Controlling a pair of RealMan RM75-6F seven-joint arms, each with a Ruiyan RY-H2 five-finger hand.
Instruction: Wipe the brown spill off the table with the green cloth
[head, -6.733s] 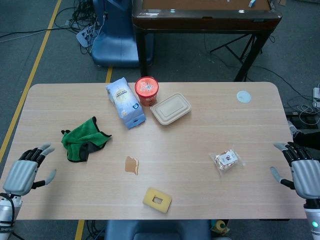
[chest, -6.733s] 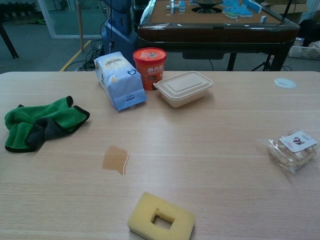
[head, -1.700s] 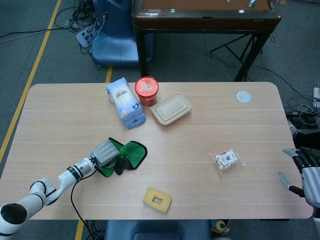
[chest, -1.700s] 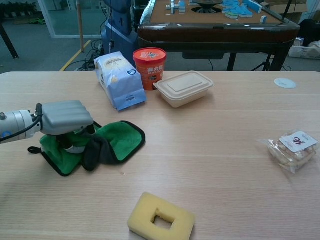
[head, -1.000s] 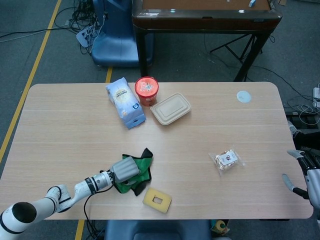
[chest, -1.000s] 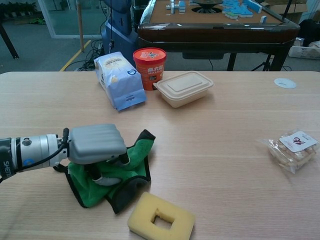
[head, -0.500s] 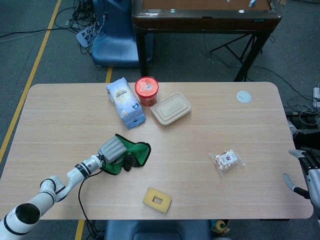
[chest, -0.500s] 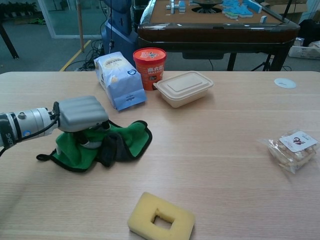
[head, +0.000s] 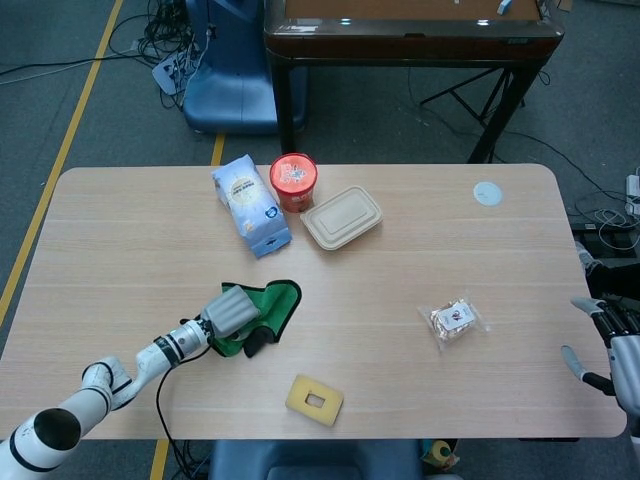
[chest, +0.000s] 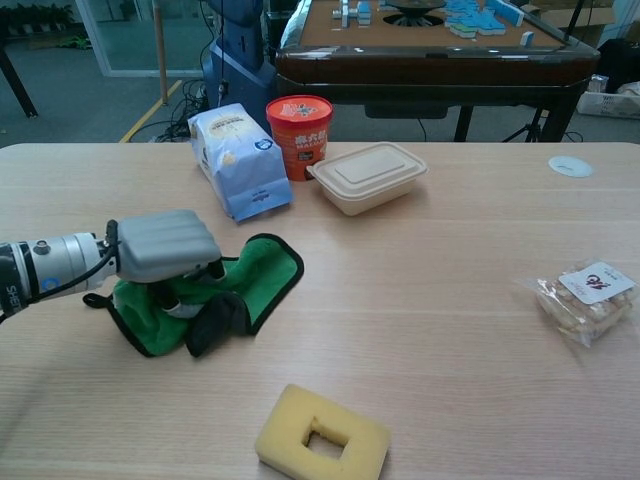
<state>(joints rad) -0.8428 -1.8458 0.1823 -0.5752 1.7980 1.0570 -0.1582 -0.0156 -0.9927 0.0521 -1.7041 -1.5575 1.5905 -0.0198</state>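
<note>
While my left robot hand (chest: 165, 246) pressed the bunched green cloth (chest: 245, 275) to the counter (chest: 440, 280), I feared its loose edge might fold under, smearing residue.

A robotics lab or workshop is suggested. Yellow floor tape (head: 70, 130) and tangled cables (head: 165, 40) are seen on grey flooring beyond the surface's far edge.

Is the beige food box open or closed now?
Closed: the lid lies flat on the food box, with no gap visible.
</note>
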